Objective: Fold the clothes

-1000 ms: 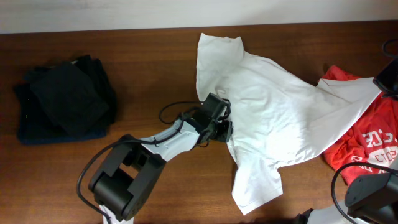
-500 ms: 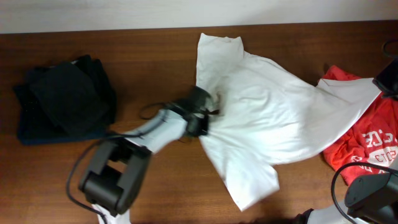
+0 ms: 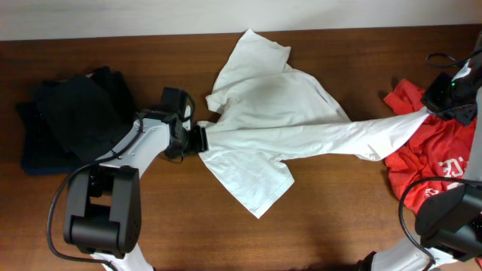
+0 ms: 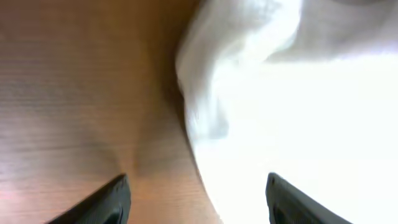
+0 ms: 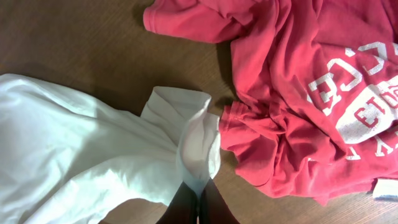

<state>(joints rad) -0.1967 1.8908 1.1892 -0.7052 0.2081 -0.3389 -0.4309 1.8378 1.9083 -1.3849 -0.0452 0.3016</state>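
1. Toward the left middle of the counter [image 3: 346, 226], the left arm ran low from its base at the near edge, bowed out leftward, then turned right to the left claw [image 3: 196, 140] at the left edge of the white shirt [image 3: 263, 124].
2. Its fingers [image 4: 109, 199] stood apart in the wrist view, with the blurred shirt edge lying between them.
3. At the far right, the right arm came in over the counter's right edge, and the right claw [image 3: 433, 110] pointed left.
4. That claw was closed, its tips pinching a folded end of the white shirt.
5. The white shirt lay mid-counter, drawn into a long taut band between the two claws, with one lobe toward the far edge and a flap toward the near edge.
6. The red shirt [image 3: 422, 162] lay crumpled at the right edge, below the raised pinched end.
7. The dark pile [image 3: 71, 120] sat at the far left, near the left arm.
8. Bare wood lay open along the near side, between the two arm bases.
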